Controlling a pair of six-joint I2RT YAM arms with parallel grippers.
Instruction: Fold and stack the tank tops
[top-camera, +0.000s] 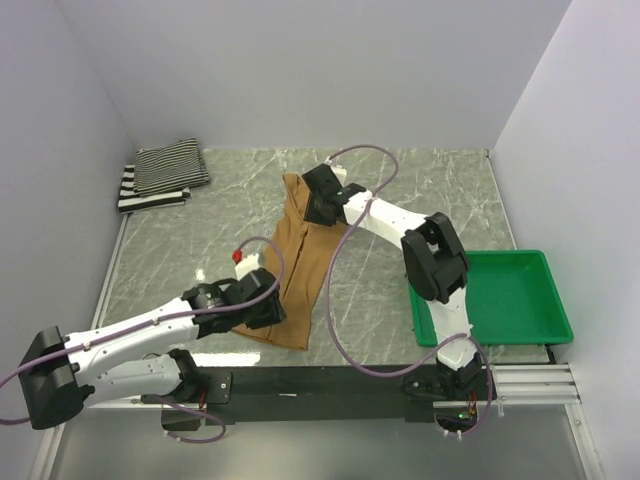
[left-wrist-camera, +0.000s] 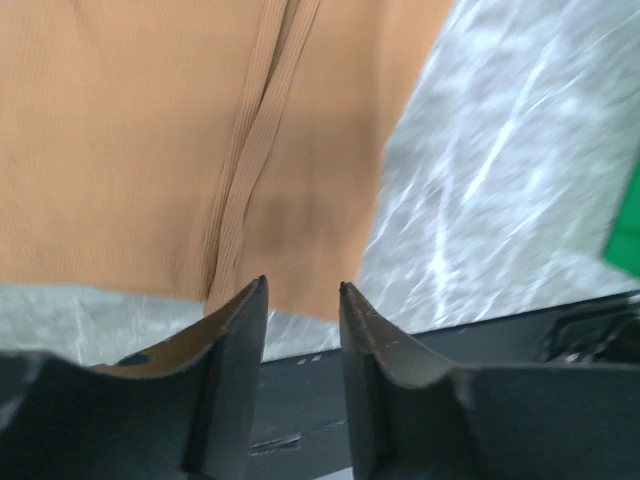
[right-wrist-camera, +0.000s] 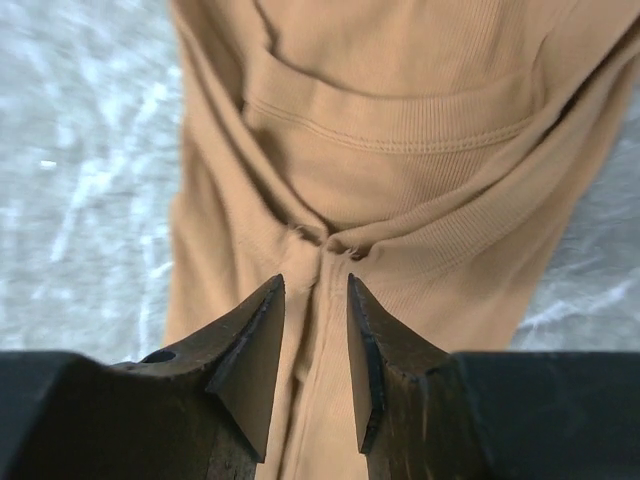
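Observation:
The plain tan-brown tank top (top-camera: 305, 265) lies folded into a long narrow strip on the marble table, running from far to near. My left gripper (top-camera: 268, 312) is open just above its near hem (left-wrist-camera: 150, 150), its jaws (left-wrist-camera: 302, 290) parted with nothing between them. My right gripper (top-camera: 318, 205) is open over the far end, its jaws (right-wrist-camera: 316, 283) parted above the bunched straps and neckline (right-wrist-camera: 400, 130). The thin-pinstripe top (top-camera: 170, 165) lies folded on the wide black-and-white striped top (top-camera: 135, 197) at the back left.
A green plastic tray (top-camera: 510, 295) sits at the right edge of the table and shows at the right edge of the left wrist view (left-wrist-camera: 628, 235). White walls close the back and sides. The black mounting rail (top-camera: 320, 382) runs along the near edge.

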